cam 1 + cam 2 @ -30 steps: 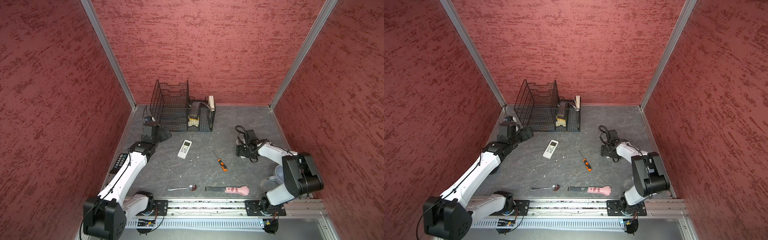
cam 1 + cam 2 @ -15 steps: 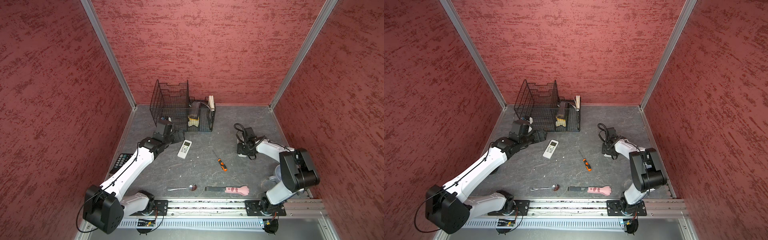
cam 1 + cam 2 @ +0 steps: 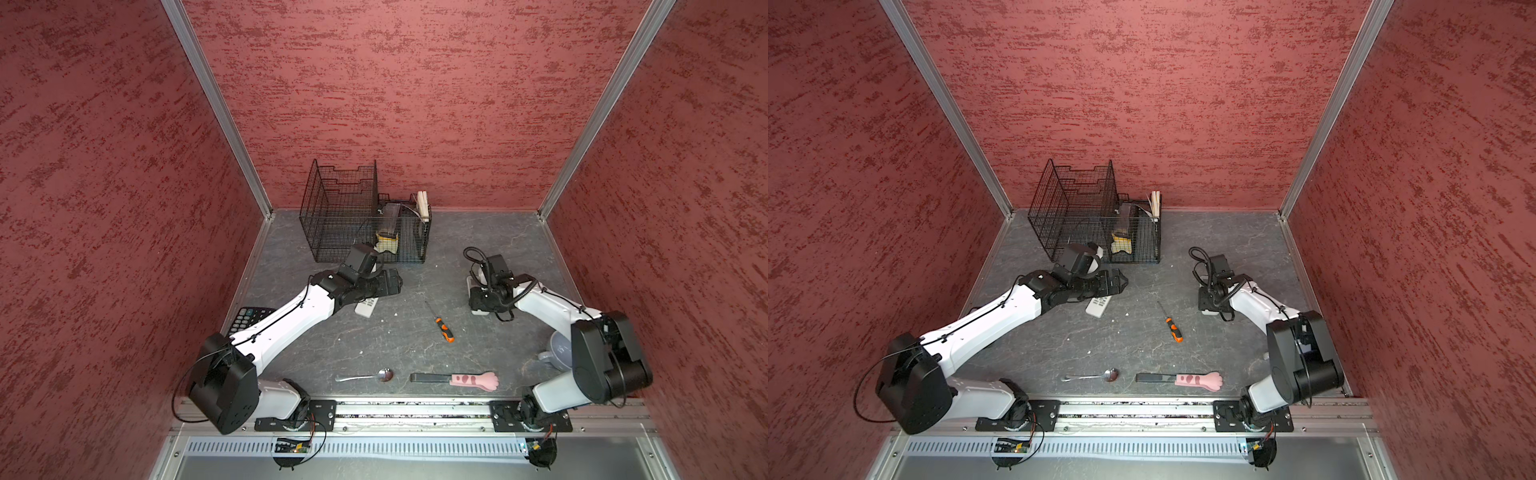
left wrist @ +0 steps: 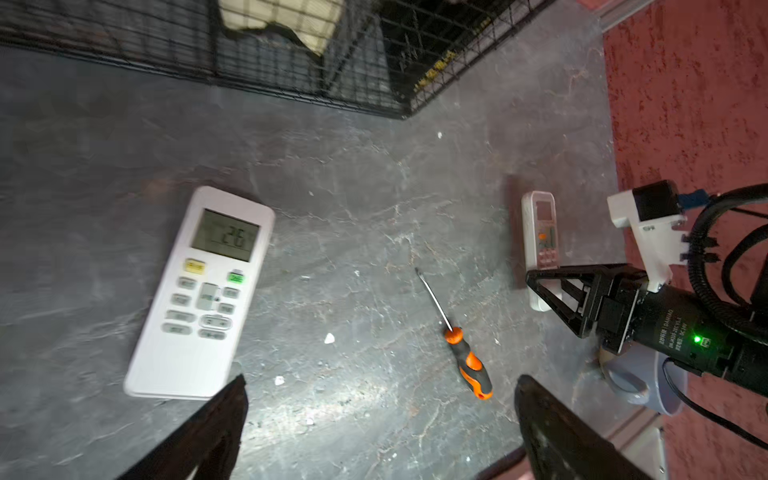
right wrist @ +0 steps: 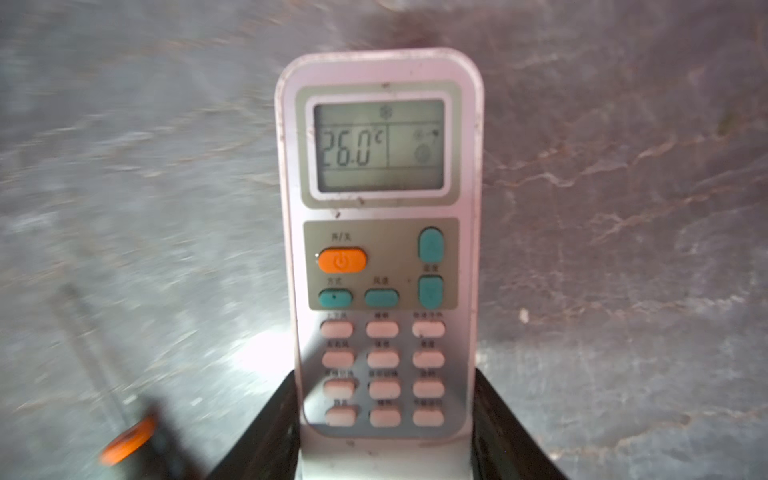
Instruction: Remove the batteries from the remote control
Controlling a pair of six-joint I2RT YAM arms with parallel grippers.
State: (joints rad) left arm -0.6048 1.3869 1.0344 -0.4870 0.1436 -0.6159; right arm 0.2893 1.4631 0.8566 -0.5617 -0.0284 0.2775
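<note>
Grey, marbled tabletop [image 3: 395, 353] carried everything I watched from my console, and I took the orange-handled screwdriver [image 3: 441, 325] in its middle as my marker.

On the screwdriver's left-arm side, near it, lay the green-button remote control [image 4: 203, 299], display up. In both top views the left gripper [image 3: 386, 282] covered that remote's far end. In the left wrist view its two dark fingers [image 4: 224, 419] stood wide apart with nothing between them, one tip just beside the remote's lower corner.

On the screwdriver's right-arm side, just off the table, was the orange-button remote control [image 5: 382, 249], also display up. The right gripper [image 5: 384, 378] had it by the button end, and its fingers [image 5: 278, 415] pressed against both long edges.

The batteries I could not see. Both remotes showed me only their faces.

Beyond the screwdriver's tip, toward the back wall, stood the black wire basket [image 3: 361, 216]. On the handle side, toward the arm bases, lay a metal spoon [image 3: 365, 376] and a pink cat-paw tool [image 3: 457, 379]. A black calculator [image 3: 249, 318] lay well past the green-button remote, partly under the left arm.
</note>
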